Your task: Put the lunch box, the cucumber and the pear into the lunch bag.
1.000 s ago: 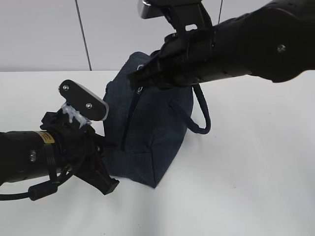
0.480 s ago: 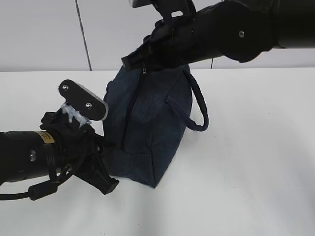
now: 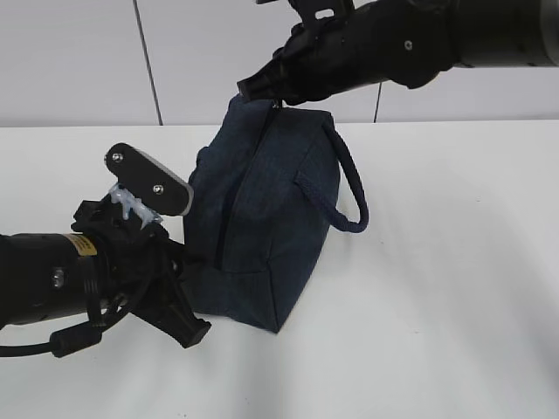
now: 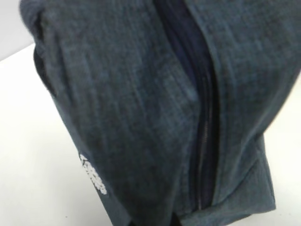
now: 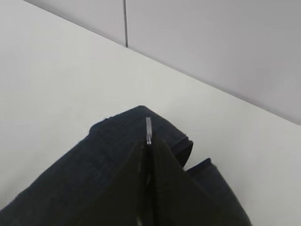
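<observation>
So the lunch bag [image 3: 262, 218] is sitting upright on the white bench [image 3: 437, 305], dark navy fabric with a slightly heathered, denim-ish weave. It's looking tall and kind of wedge-shaped, wider at the base and narrowing toward the top. The zipper [image 4: 204, 141] is running down the front face as a dark seam, and from the left wrist view the teeth are looking closed along the stretch that's showing. There's a small white printed mark [image 4: 94, 176] low on the fabric next to it. A thick navy strap handle [image 3: 349, 188] is looping out on the side of the bag facing away from the left pincer.

The right pincer [image 3: 262, 87] is hovering right at the bag's top corner, jaws pinched fully together on the zipper pull [image 5: 148, 130], which is showing as a thin silvery sliver sticking out just past the fingertips. The bag's top is sitting directly below and ahead of that pincer.

The left pincer [image 3: 179, 257] is pressing in low against the bag's bottom corner, nearly closed. It's looking like it's nipping the fabric near the lower end of the zipper, but the tips themselves are getting lost against the dark cloth, so I can't say exactly what's between them.

No lunch box, cucumber or pear showing up anywhere.
</observation>
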`<state>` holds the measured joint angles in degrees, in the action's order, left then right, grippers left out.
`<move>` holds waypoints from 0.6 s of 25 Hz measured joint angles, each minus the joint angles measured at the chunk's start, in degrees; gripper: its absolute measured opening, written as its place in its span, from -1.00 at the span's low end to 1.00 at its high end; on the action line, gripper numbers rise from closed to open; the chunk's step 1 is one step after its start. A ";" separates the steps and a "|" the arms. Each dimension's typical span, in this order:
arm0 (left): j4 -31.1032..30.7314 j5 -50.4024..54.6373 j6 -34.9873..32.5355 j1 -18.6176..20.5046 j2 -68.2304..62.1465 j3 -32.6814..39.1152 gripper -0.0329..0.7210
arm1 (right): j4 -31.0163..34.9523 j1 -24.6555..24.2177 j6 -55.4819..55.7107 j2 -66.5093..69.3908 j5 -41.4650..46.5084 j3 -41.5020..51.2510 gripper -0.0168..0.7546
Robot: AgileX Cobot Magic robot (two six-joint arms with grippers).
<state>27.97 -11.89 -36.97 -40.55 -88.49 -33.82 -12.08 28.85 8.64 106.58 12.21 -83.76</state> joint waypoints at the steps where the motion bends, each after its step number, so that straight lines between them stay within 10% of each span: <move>1: 0.00 0.00 0.00 0.00 0.00 0.00 -0.87 | 0.00 -0.21 0.00 0.70 0.27 -0.96 -0.96; 15: 0.00 0.77 0.00 0.00 0.00 -0.04 -0.87 | -2.02 -2.58 0.00 10.92 4.18 -12.41 -0.96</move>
<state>27.97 -11.12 -36.97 -40.55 -88.49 -33.85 -14.10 26.27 8.64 117.51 16.38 -96.17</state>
